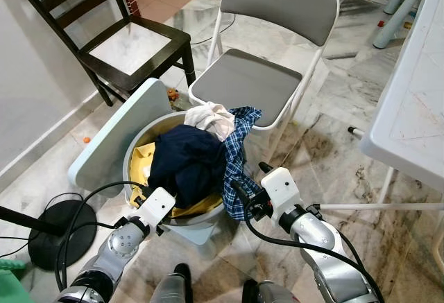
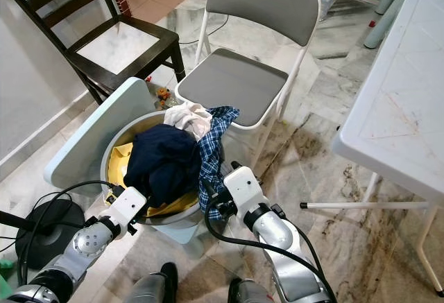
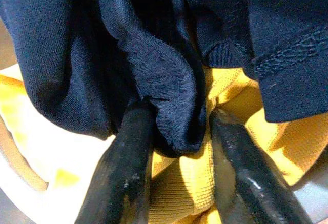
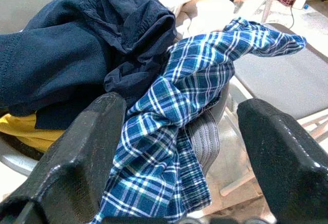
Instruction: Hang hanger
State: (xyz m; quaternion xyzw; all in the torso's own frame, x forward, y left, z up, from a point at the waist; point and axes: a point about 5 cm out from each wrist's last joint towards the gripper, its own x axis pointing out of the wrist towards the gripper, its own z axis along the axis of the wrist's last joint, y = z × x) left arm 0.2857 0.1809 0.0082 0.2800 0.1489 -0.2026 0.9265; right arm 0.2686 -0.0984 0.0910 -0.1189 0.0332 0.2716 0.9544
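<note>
A round laundry basket [image 1: 130, 152] stands on a pale blue plastic chair right before me, heaped with clothes. On top lies a navy garment [image 1: 184, 161], with a blue plaid shirt [image 1: 236, 152] hanging over the near right rim, a white garment [image 1: 211, 117] behind and a yellow one [image 1: 142, 161] underneath. My left gripper [image 3: 177, 116] is at the near left rim, shut on a fold of the navy garment [image 3: 169, 80] above the yellow cloth. My right gripper [image 4: 179, 106] stands open at the near right rim, its fingers either side of the hanging plaid shirt [image 4: 179, 116].
The pale backrest of the chair under the basket rises at the basket's left side. A grey folding chair [image 1: 246, 84] stands just behind it, a dark wooden chair [image 1: 132, 46] at the back left, a white table [image 1: 416, 88] on the right. A black round stand base [image 1: 52, 230] with cables lies at the near left.
</note>
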